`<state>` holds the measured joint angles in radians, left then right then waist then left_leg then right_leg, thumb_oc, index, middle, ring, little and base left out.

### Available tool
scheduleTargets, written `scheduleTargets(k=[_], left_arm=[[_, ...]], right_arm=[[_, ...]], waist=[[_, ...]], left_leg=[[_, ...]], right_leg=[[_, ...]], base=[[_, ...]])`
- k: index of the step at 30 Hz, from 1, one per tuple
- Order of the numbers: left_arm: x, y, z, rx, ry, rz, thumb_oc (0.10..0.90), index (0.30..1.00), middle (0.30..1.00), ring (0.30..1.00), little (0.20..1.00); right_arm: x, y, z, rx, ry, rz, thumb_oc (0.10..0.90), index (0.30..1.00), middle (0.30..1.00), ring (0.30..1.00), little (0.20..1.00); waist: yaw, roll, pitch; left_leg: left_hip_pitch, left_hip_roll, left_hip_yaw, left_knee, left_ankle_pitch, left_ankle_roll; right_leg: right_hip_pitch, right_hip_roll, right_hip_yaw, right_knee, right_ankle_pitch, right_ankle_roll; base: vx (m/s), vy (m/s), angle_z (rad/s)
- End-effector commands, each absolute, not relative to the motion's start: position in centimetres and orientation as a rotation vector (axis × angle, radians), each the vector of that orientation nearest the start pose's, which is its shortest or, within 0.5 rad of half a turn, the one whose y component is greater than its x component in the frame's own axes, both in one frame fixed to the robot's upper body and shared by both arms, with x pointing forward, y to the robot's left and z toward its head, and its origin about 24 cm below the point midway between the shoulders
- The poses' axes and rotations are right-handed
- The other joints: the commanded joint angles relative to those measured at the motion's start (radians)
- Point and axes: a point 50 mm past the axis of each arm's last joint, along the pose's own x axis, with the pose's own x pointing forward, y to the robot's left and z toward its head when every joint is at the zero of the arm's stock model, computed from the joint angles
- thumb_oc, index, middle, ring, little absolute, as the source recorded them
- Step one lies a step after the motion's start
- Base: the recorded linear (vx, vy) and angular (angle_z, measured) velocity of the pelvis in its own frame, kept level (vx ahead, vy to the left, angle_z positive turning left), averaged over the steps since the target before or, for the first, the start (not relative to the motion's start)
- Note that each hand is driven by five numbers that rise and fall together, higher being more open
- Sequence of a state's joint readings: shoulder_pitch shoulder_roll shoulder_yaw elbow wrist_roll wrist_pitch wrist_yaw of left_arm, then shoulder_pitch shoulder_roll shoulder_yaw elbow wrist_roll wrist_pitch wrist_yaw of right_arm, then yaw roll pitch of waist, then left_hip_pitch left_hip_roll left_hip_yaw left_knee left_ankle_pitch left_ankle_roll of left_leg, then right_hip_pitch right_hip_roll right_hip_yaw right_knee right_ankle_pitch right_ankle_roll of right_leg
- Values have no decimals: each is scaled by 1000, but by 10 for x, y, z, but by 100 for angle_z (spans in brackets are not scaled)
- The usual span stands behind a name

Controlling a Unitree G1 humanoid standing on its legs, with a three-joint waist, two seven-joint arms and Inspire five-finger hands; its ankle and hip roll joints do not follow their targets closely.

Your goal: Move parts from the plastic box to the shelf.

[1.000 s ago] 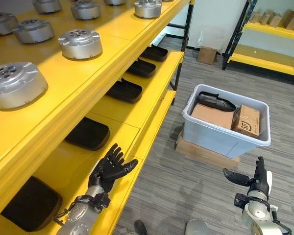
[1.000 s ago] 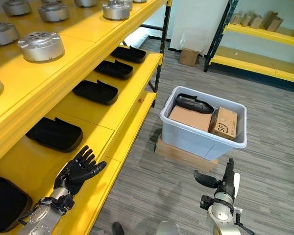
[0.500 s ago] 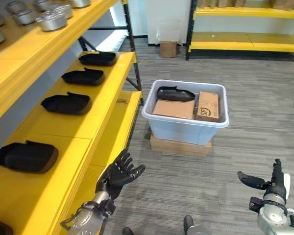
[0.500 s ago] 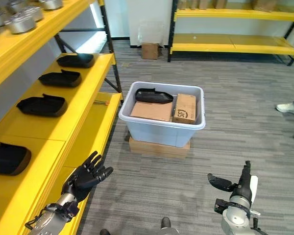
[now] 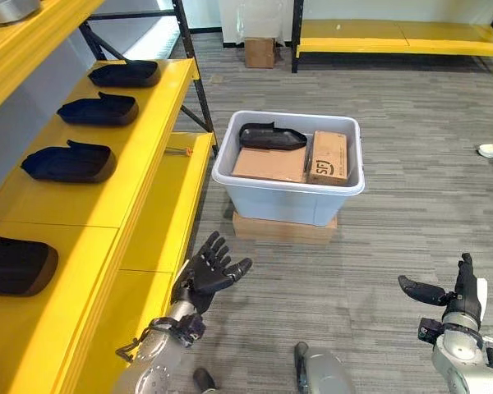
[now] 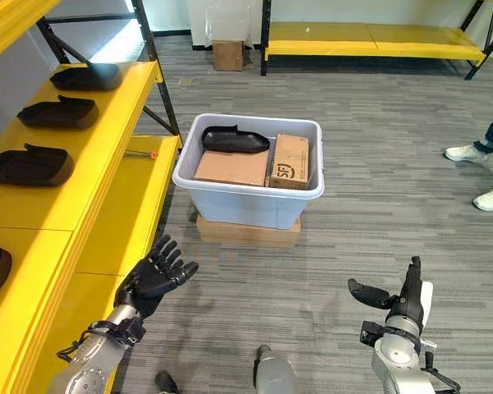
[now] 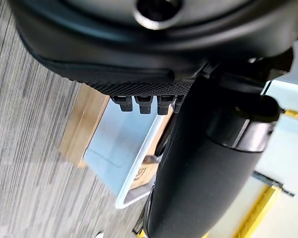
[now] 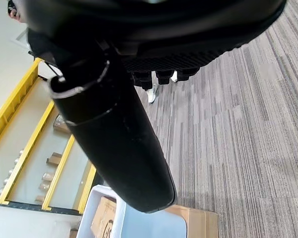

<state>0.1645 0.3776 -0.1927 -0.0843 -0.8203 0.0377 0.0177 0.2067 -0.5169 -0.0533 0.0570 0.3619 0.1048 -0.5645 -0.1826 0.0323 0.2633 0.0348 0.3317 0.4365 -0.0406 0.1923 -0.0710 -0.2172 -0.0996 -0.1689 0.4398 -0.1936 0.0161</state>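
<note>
While both hands hang empty over the floor, the left hand (image 5: 207, 273) spreads its fingers beside the yellow shelf (image 5: 99, 213), and the right hand (image 5: 455, 297) holds its fingers straight with the thumb out. Ahead, between them, one plastic box (image 5: 289, 197) sits on a flat carton (image 5: 283, 230), holding one black part (image 5: 271, 136) and two cardboard boxes (image 5: 269, 164). Four black parts (image 5: 68, 162) lie on the shelf beyond the left hand. The right eye view adds a person's shoes (image 6: 476, 175) beyond the right hand.
</note>
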Motion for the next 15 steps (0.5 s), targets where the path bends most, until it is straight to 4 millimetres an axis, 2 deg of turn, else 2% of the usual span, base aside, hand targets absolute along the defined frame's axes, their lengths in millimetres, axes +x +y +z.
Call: scheduleTargets(k=[1,7,11,12,13,14,15], left_arm=[[236,185,69,-457,-55,-126,900,1000,1000,1000,1000],[241,185,73,-447,-72,-75,900,1000,1000,1000,1000],[239,192,68,-465,-55,-29,900,1000,1000,1000,1000],[238,193,66,-455,-53,-37,900,1000,1000,1000,1000],[237,193,65,-457,-50,-42,900,1000,1000,1000,1000],[237,194,65,-459,-50,-46,900,1000,1000,1000,1000],[236,194,65,-459,-49,-48,900,1000,1000,1000,1000]], right_arm=[[211,-307,62,-253,27,-718,900,1000,1000,1000,1000],[214,-301,66,-282,-12,-663,900,1000,1000,1000,1000],[223,-291,67,-278,-20,-598,900,1000,1000,1000,1000],[226,-289,67,-273,-22,-585,900,1000,1000,1000,1000],[228,-288,67,-271,-22,-578,900,1000,1000,1000,1000],[228,-287,66,-268,-20,-572,900,1000,1000,1000,1000],[228,-286,64,-262,-18,-569,900,1000,1000,1000,1000]], waist=[[-30,-31,-41],[-44,-13,-36],[-23,-30,-40],[-11,-33,-43],[-3,-34,-46],[6,-35,-51],[13,-31,-56]], left_leg=[[-22,88,-51,36,59,-80],[-23,99,-60,43,77,-85],[-32,85,-142,72,110,-96],[-55,70,-179,96,117,-93],[-64,28,-203,120,74,-80],[-66,-46,-215,134,-12,-52],[-65,-104,-214,142,-69,-32]], right_leg=[[175,2,-68,-137,-5,-14],[162,18,-66,-55,-63,-38],[189,31,-46,-124,-25,-38],[201,32,-29,-171,3,-35],[212,34,-13,-202,19,-32],[225,30,8,-247,42,-23],[234,29,19,-276,61,-14]], base=[[-76,-32,-6],[-102,-113,-4],[-95,-195,-2],[-42,-136,-17],[-35,-165,-15],[-11,-157,-11],[-2,-109,-21]])
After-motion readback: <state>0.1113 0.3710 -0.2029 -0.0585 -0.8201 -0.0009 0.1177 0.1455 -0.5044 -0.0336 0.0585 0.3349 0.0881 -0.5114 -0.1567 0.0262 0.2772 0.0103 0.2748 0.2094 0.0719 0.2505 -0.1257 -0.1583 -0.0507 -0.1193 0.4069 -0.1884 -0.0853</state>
